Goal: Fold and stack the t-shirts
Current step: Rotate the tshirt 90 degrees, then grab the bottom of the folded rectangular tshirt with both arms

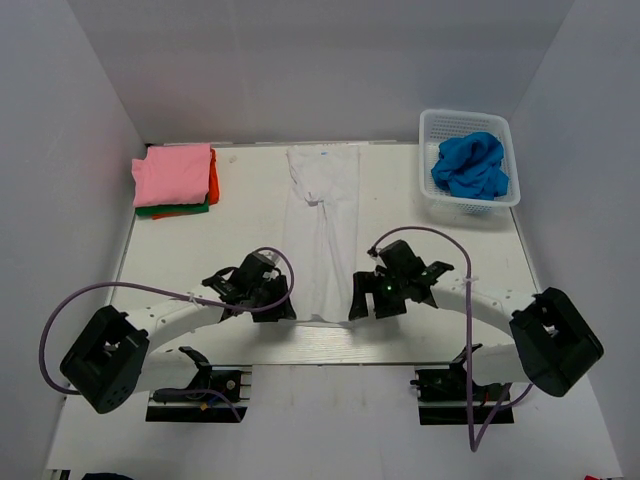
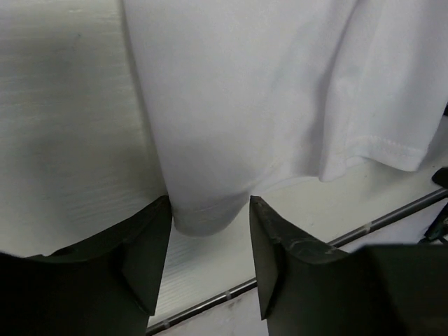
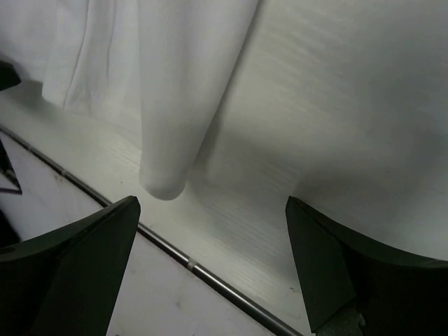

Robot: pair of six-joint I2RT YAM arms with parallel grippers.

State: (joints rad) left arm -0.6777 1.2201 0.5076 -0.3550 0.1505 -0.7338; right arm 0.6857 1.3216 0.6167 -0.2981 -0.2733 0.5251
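A white t-shirt (image 1: 322,230) lies folded into a long narrow strip down the middle of the table, its blue neck label at the far end. My left gripper (image 1: 287,303) is at the strip's near left corner. In the left wrist view that rounded corner (image 2: 206,213) sits between the tips of the left gripper (image 2: 208,206), whose jaws stand apart and do not pinch it. My right gripper (image 1: 362,302) is at the near right corner, wide open. In the right wrist view the right gripper (image 3: 213,206) has the shirt's corner (image 3: 164,182) just beyond its left finger.
A bright blue t-shirt (image 1: 470,165) is bunched in the white lattice basket (image 1: 505,192) at the far right. Folded pink (image 1: 175,172), orange-red (image 1: 213,180) and green (image 1: 170,211) shirts are stacked at the far left. A metal rail (image 3: 210,273) runs along the table's near edge.
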